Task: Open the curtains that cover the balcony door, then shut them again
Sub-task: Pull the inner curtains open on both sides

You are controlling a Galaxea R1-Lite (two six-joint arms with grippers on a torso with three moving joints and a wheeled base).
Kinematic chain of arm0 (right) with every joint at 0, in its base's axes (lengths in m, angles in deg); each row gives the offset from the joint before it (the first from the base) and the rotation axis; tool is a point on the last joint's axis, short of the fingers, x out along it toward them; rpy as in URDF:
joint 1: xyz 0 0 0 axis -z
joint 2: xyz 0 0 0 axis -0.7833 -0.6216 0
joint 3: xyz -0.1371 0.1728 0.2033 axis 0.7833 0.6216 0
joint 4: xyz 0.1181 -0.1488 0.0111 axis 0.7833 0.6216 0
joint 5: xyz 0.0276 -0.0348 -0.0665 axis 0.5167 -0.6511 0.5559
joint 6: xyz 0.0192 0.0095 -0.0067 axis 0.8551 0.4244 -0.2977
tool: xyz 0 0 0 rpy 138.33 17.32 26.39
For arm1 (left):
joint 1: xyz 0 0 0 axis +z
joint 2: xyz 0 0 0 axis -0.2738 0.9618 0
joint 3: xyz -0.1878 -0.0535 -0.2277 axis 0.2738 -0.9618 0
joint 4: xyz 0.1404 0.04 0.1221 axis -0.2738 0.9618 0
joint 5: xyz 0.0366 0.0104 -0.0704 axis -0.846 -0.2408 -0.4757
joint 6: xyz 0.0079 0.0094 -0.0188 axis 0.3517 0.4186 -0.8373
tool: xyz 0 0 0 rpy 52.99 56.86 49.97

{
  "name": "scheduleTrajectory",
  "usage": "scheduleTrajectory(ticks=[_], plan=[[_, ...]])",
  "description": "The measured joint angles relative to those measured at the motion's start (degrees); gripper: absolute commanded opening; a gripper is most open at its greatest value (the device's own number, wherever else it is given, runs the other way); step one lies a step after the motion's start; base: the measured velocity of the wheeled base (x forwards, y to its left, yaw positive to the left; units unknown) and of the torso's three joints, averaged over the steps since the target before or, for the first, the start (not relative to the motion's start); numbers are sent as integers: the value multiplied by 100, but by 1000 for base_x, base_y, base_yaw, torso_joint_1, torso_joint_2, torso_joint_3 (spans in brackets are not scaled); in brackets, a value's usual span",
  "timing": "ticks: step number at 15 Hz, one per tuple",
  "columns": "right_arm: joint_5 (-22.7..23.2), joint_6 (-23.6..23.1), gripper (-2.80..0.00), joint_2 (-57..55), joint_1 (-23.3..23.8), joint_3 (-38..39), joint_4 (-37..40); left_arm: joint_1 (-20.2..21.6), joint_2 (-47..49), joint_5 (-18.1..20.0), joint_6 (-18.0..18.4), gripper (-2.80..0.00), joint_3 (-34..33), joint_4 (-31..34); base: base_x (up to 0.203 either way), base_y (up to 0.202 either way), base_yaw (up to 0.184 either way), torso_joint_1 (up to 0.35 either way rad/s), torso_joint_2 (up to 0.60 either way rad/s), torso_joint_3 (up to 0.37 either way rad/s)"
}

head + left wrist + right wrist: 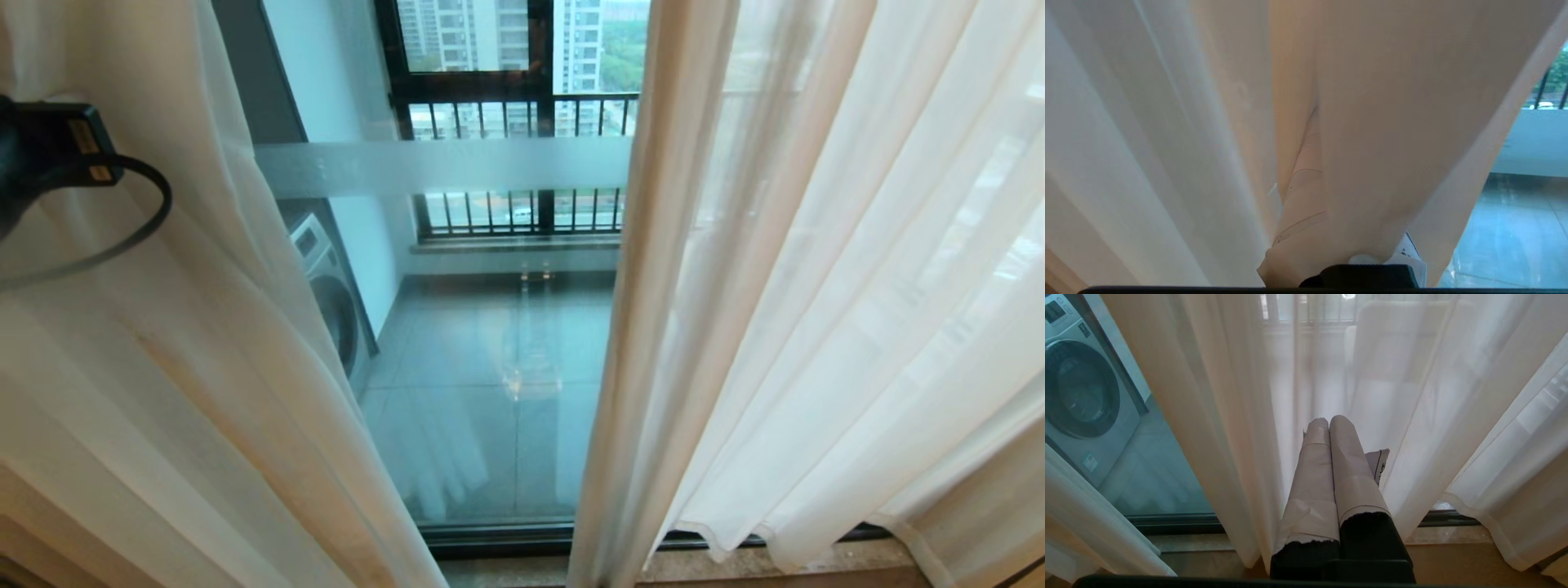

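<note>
The curtains hang parted in the head view, the left panel slanting away to the left and the right panel in long folds. Between them shows the balcony door, glass with a frosted band. My left arm's black wrist sits at the far left against the left panel. In the left wrist view the cream fabric lies draped over my left gripper; its taped fingers show through it, closed together. My right gripper is shut and empty, just in front of the right panel.
A washing machine stands on the balcony at the left behind the glass. A black-barred railing and window lie beyond. The door's dark bottom track and a stone sill run below the curtain hems.
</note>
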Motion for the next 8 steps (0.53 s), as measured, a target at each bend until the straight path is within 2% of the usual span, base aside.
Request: scheduleTrajectory(ticks=[8], plan=[[0, 4, -280, 0, 0, 0, 0, 38, -94, -25, 6, -280, -4, 2, 0, 182, 3, 2, 3, 3]])
